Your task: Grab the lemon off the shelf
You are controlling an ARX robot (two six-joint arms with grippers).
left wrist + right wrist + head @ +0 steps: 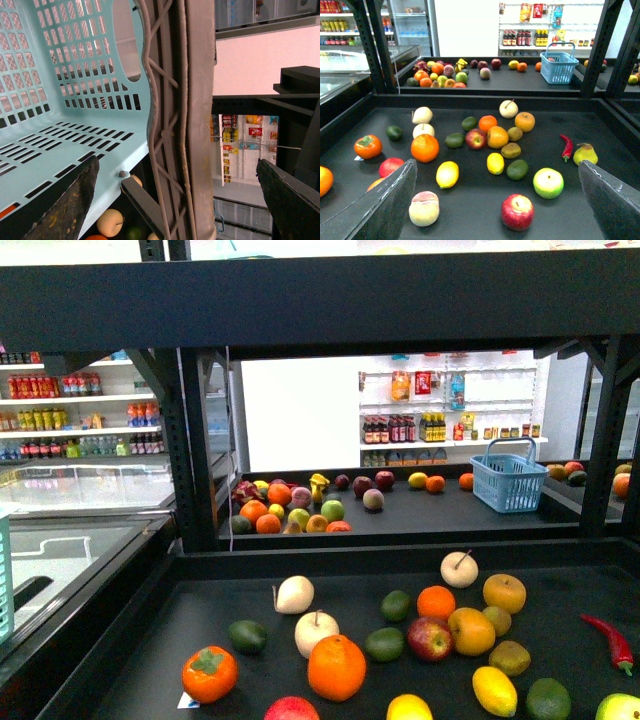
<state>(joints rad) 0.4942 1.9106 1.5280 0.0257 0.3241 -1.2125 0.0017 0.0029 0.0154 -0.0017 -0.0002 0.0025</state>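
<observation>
Right gripper [496, 161] is spread wide and empty above the shelf [200, 600] deck, we reckon lined up for the lemon [495, 163], which lies well right of the big orange [425, 147]. We count two candidates: a second yellow oval fruit [447, 174] sits just right of that orange, nearer us. Left gripper [177, 160] is also wide, with the basket [60, 100] handle between its jaws, probably parked to receive.

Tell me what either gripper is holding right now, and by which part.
Nothing is gripped. The right gripper is open above the shelf. The left gripper is open astride the grey handle of the basket, its fingers clear of it.
</observation>
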